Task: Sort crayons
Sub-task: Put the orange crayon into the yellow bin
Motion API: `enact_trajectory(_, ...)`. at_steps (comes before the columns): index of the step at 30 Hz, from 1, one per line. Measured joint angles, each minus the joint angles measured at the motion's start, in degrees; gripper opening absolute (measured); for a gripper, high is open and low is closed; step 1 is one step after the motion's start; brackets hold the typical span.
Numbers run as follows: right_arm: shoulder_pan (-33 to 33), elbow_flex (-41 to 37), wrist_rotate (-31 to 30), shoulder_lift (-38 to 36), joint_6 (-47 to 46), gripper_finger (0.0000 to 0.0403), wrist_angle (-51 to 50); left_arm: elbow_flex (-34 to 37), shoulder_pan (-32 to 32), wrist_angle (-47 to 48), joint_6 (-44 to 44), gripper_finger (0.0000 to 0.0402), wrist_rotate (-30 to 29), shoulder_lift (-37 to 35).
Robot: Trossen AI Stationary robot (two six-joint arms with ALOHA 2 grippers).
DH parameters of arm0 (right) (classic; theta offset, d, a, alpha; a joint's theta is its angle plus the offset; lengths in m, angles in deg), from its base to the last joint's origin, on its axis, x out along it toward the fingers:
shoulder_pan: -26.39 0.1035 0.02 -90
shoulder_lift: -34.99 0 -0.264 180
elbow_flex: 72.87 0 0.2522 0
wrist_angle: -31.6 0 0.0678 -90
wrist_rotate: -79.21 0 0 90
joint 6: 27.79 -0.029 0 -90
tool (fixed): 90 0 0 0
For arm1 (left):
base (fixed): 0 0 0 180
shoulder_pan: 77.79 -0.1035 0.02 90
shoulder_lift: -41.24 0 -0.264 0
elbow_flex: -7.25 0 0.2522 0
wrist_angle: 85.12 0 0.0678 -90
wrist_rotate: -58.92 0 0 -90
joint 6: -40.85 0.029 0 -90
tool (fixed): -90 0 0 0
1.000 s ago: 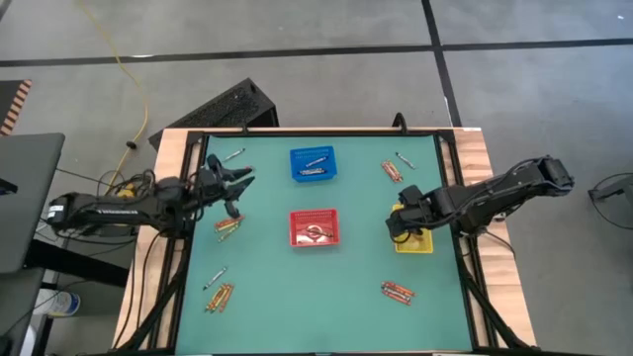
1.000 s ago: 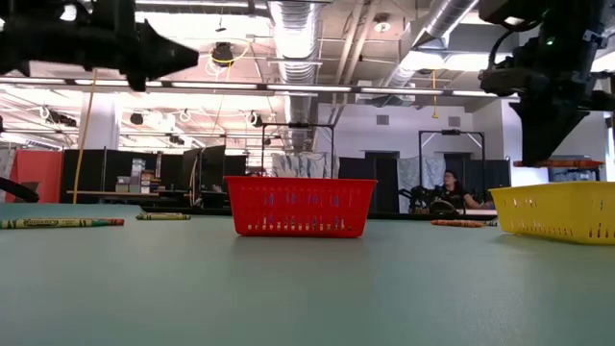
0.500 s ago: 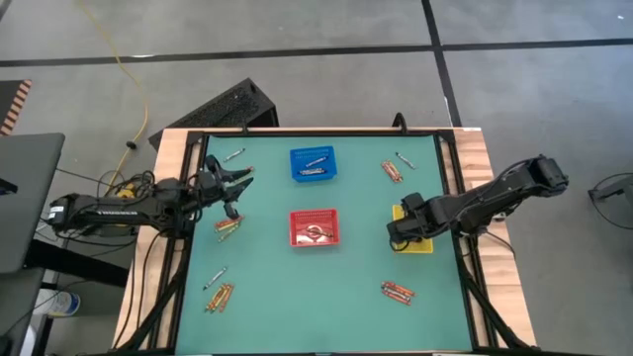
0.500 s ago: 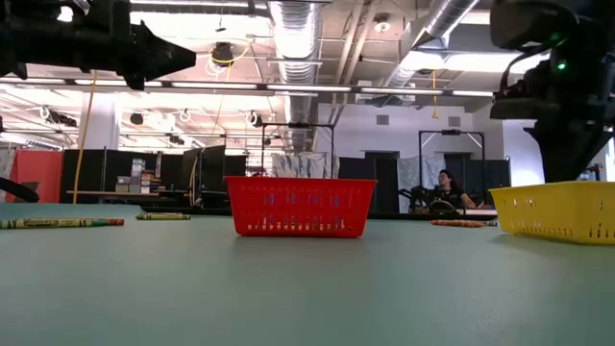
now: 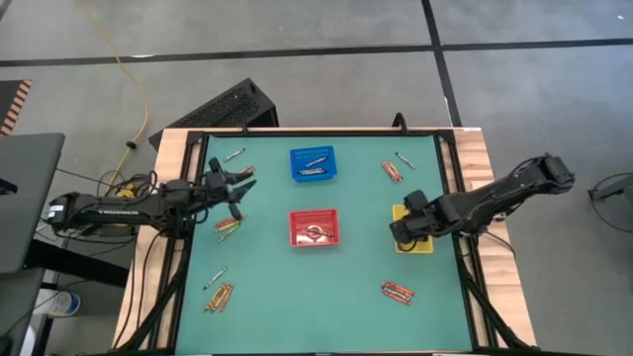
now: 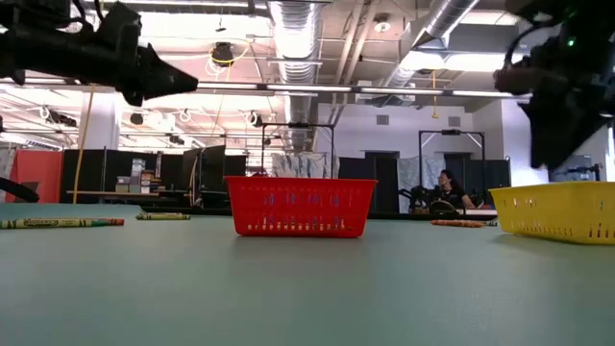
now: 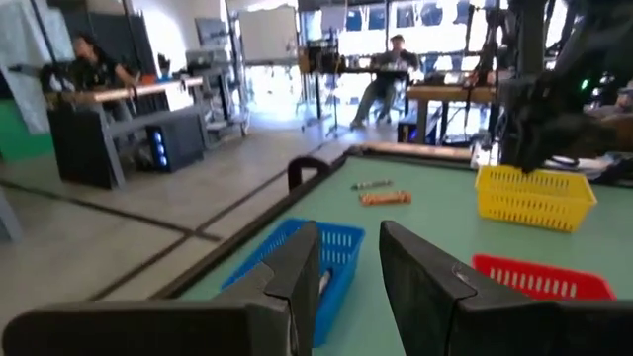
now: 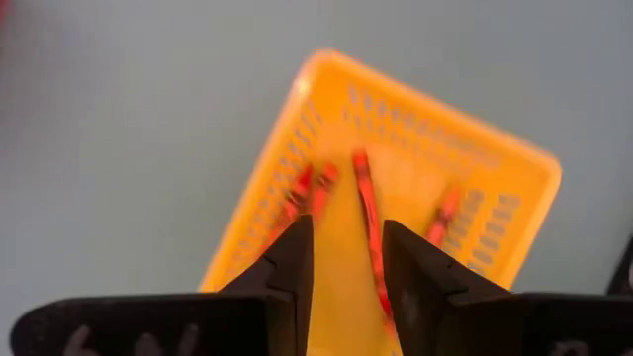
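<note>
Green tabletop [image 5: 316, 287]: right gripper [image 5: 402, 232] hangs open over the yellow basket [image 8: 396, 188], red crayons [image 8: 368, 213] inside. Left gripper [image 5: 233, 189], empty and slightly parted, waits above loose crayons [image 5: 227, 226]; several clusters remain unsorted.

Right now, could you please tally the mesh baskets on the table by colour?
Blue basket: 1
Red basket: 1
Yellow basket: 1
Total: 3
</note>
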Motion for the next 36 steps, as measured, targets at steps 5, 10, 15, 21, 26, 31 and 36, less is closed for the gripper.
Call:
enact_trajectory(5,-0.1,0.1,-5.9,-2.9,5.6,0.0112,3.3,0.0,-2.1,0.5,-4.8,0.0098,0.0,3.3)
enact_trajectory(10,0.8,0.1,-7.7,-2.5,22.4,0.0111,17.2,-1.0,-3.6,5.6,-11.4,0.0098,3.6,7.7)
enact_trajectory(15,2.9,0.2,-7.7,-1.6,38.2,0.0111,34.3,-9.8,-3.7,25.0,-18.1,0.0098,2.3,12.2)
enact_trajectory(21,5.1,0.2,-7.7,-1.5,45.8,0.0111,43.0,-19.9,-10.3,43.7,-22.8,0.0098,-1.5,20.6)
enact_trajectory(26,7.8,0.1,-9.3,-0.2,46.8,0.0111,45.1,-24.2,-22.3,44.9,-15.7,0.0098,3.5,31.6)
enact_trajectory(31,10.3,0.1,-10.5,2.3,46.2,0.0111,46.5,-30.5,-36.2,45.1,-8.4,0.0098,14.1,44.2)
enact_trajectory(36,11.8,0.2,-10.5,5.1,46.2,0.0111,50.0,-37.0,-43.8,47.4,-3.5,0.0098,18.2,54.3)
